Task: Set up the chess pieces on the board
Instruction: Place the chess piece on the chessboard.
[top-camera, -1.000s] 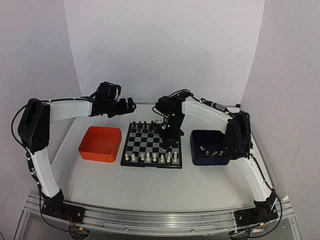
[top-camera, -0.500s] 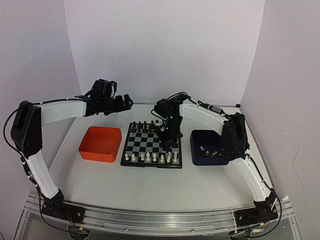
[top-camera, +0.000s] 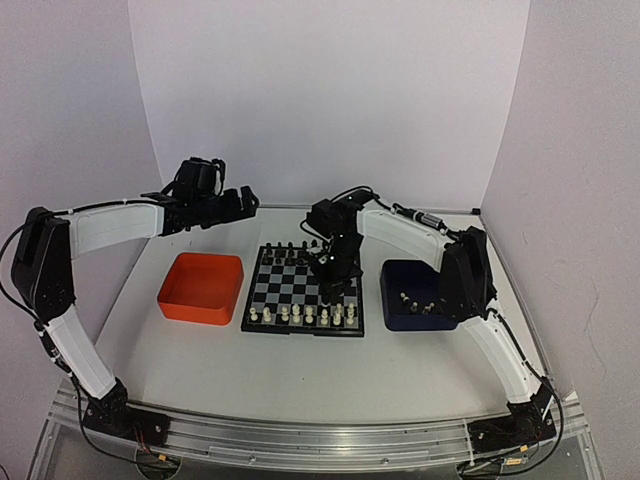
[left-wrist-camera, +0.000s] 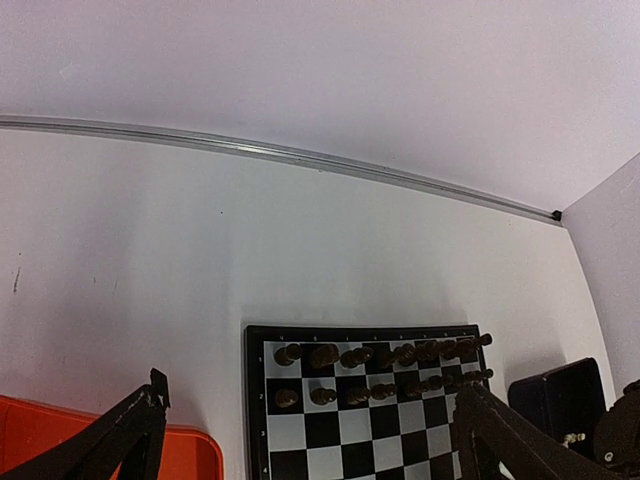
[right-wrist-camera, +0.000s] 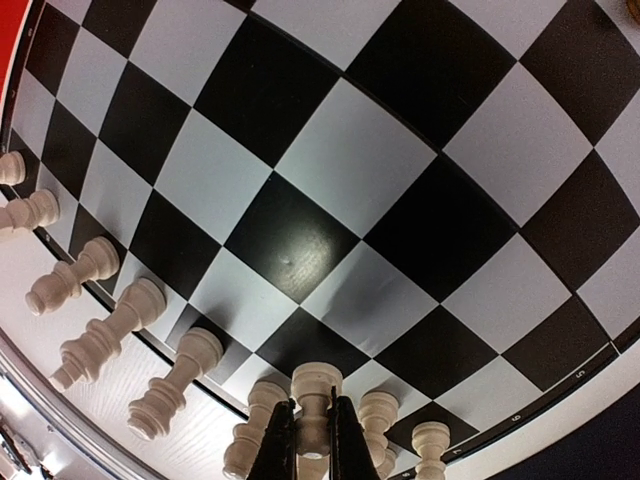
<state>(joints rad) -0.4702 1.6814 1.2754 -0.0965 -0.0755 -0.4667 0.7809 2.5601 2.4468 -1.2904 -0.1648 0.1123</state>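
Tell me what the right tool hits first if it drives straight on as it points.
The right tool, shut on a cream chess piece, points down at the board; that piece would probably meet a square there first, though depth is unclear.

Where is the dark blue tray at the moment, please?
In the top view, the dark blue tray sits on the right, just beside the board.

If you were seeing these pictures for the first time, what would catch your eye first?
The checkered board in the middle, with the right pincer shut on a cream-white piece above its right side. An orange tray sits left of it, a dark blue tray right.
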